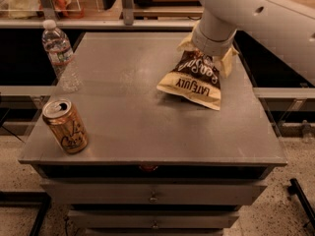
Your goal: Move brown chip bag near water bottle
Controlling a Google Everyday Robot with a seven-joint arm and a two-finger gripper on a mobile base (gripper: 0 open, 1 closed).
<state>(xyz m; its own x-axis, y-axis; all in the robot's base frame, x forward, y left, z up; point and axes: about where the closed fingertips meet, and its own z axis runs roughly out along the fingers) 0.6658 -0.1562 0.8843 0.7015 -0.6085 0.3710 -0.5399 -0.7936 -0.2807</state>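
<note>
The brown chip bag (193, 77), dark brown with a cream band reading "LATE JULY", lies on the right half of the grey table top (133, 107). My gripper (207, 54) hangs from the white arm directly over the bag's far end and hides it. The water bottle (60, 54), clear with a white cap, stands upright at the table's left edge, far from the bag.
A tan soda can (65, 126) stands upright at the front left corner. The table has drawers (153, 196) below its front edge. A shelf with clutter (64, 1) runs behind the table. The white arm (261, 18) reaches in from the upper right.
</note>
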